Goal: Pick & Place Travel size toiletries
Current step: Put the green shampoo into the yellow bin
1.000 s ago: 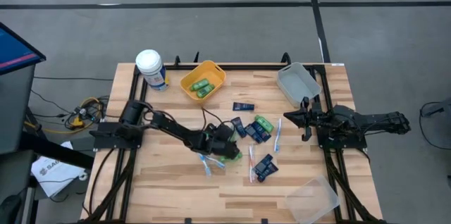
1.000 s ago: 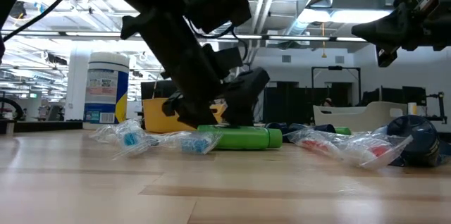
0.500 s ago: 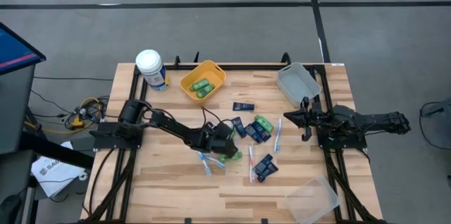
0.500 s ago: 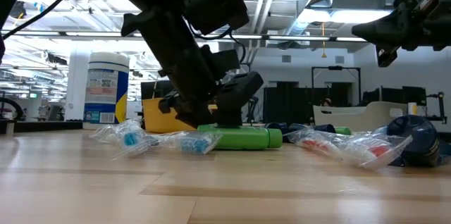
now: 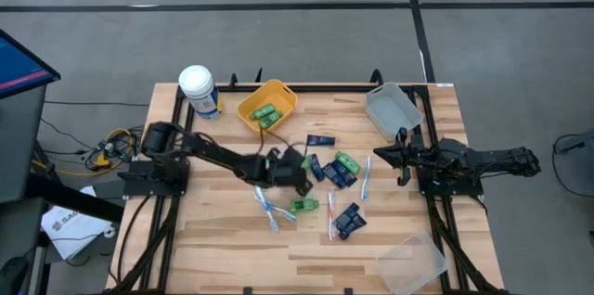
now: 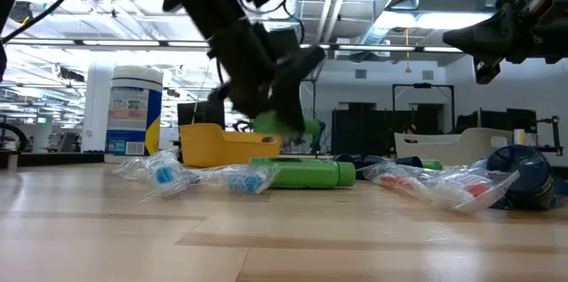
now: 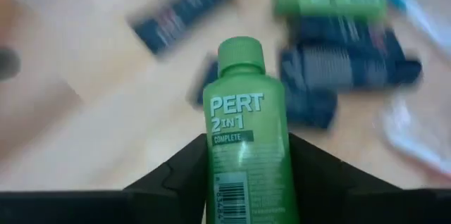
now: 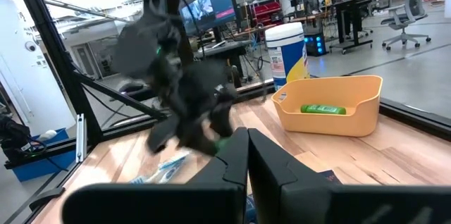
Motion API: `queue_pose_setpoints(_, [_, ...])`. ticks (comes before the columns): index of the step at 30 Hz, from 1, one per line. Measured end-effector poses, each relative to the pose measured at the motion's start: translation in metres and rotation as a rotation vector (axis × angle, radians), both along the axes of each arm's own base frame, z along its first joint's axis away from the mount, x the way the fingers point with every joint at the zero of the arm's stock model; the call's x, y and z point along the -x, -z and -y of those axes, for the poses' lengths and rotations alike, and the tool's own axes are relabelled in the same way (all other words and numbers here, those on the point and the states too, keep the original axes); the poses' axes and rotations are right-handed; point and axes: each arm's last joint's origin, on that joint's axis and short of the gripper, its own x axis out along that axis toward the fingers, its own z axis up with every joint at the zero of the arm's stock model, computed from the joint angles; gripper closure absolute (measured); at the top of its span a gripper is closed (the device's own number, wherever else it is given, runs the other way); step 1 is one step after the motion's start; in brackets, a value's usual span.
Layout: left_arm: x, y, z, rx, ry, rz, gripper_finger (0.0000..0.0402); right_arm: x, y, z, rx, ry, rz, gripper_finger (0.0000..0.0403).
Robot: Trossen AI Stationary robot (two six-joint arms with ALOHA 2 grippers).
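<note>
The left gripper [image 7: 246,182] gripped a green bottle [image 7: 245,139] by its lower body, lifted above the table [image 5: 223,239] near the yellow bin [image 5: 267,107]. The bottle looked light, stiff and smooth, so mid-body grips suit. The right gripper [image 5: 401,158] waited closed at the table's right edge.

One green bottle [image 7: 245,139] w/ "PERT 2 IN 1" label is lifted off the table, cap pointing fwd. Another green bottle [image 5: 303,205] lies flat mid-table next to wrapped toothbrushes [image 5: 271,210], navy tubes [image 5: 327,169] clustered nearby, 2 more green ones [image 5: 265,114] inside the yellow bin.
</note>
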Motion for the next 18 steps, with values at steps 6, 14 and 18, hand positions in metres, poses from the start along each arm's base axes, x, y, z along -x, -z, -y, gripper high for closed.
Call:
queue_pose_setpoints(6, [0.015,-0.056,-0.046,-0.248,-0.035,0.004,0.0246,0.000,0.000,0.000,0.000,0.000,0.000,0.0403])
queue_pose_setpoints(14, [0.049,-0.096,-0.136,-0.397,-0.236,-0.057,0.0243,0.000,0.000,0.000,0.000,0.000,0.001,0.0403])
queue_pose_setpoints(18, [0.060,-0.092,-0.173,-0.322,-0.263,-0.054,0.0243,0.000,0.000,0.000,0.000,0.000,0.000,0.0403])
